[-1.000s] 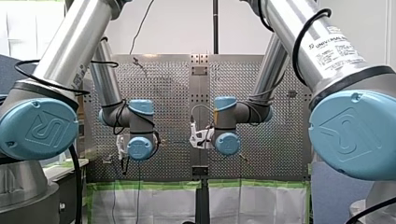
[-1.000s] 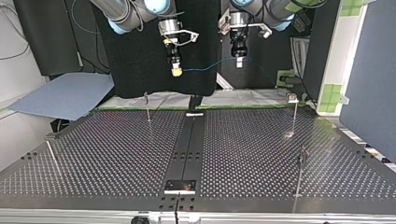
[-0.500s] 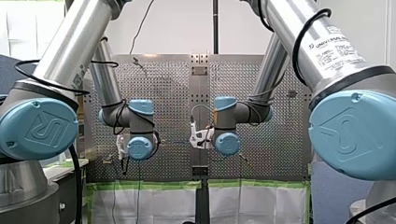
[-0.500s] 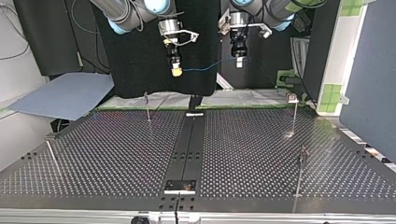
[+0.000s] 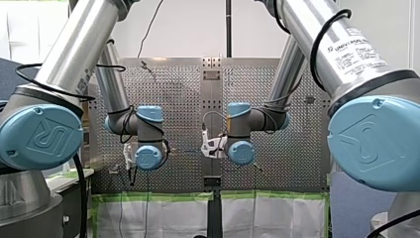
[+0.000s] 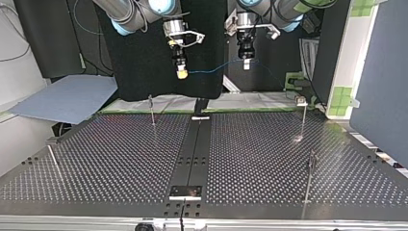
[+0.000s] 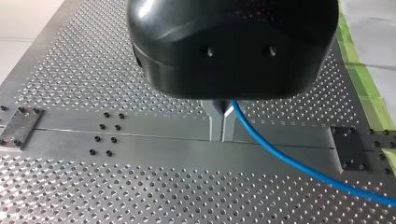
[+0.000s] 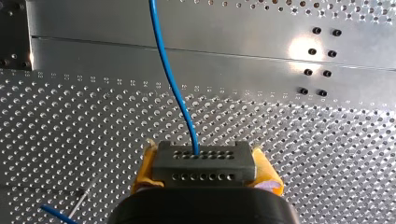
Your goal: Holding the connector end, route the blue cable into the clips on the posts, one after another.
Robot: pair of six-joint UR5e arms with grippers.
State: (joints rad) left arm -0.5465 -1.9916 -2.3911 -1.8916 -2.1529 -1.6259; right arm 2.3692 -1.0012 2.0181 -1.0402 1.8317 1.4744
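The blue cable [image 6: 216,68] hangs in the air between my two grippers, well above the perforated table [image 6: 120,159]. My right gripper [image 6: 181,72], at the top view's left, is shut with its yellow pads [image 8: 264,170] on the dark connector block [image 8: 203,161]; the cable [image 8: 170,84] leaves the block's face. My left gripper [image 6: 246,62] is shut, its metal fingers [image 7: 215,122] pinched together on the cable [image 7: 289,161], which trails off to one side. Thin posts stand on the table: one at the back left [image 6: 152,109], one at the back right [image 6: 304,118], one nearer right [image 6: 310,180].
A fourth, leaning post [image 6: 53,159] stands near the table's left edge in the top view. A flat central rail [image 6: 192,154] with a small plate [image 6: 185,192] runs down the table's middle. A blue-grey sheet [image 6: 67,98] lies beyond the back left corner.
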